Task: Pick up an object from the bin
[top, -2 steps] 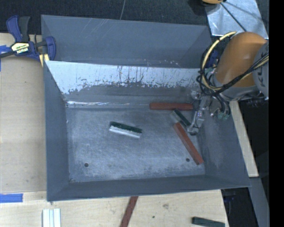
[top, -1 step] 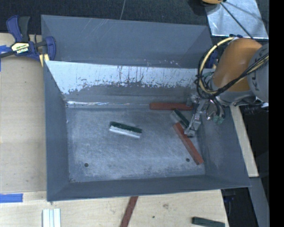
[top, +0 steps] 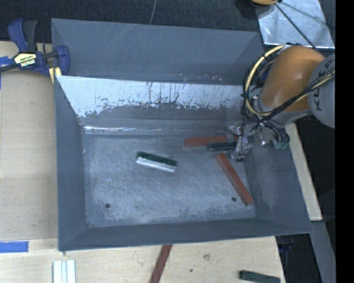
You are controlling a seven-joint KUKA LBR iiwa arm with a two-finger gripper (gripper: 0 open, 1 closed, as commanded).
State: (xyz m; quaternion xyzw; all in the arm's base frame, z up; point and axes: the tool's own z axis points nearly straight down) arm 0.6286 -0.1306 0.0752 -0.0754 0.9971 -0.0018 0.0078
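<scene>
My gripper (top: 241, 145) is low in the right part of the bin, near the back wall. Directly beside it lie two reddish-brown flat strips. One strip (top: 202, 141) runs leftward along the floor. The other strip (top: 235, 179) slants down toward the front right corner. A short dark piece (top: 218, 147) lies where the two strips come together, just left of the gripper. Whether the gripper touches any of these I cannot tell. A small green and white bar (top: 156, 161) lies flat near the middle of the bin, well to the left of the gripper.
The arm's orange cover and its cables hang over the bin's right wall above the gripper. The bin's right wall stands close to the gripper.
</scene>
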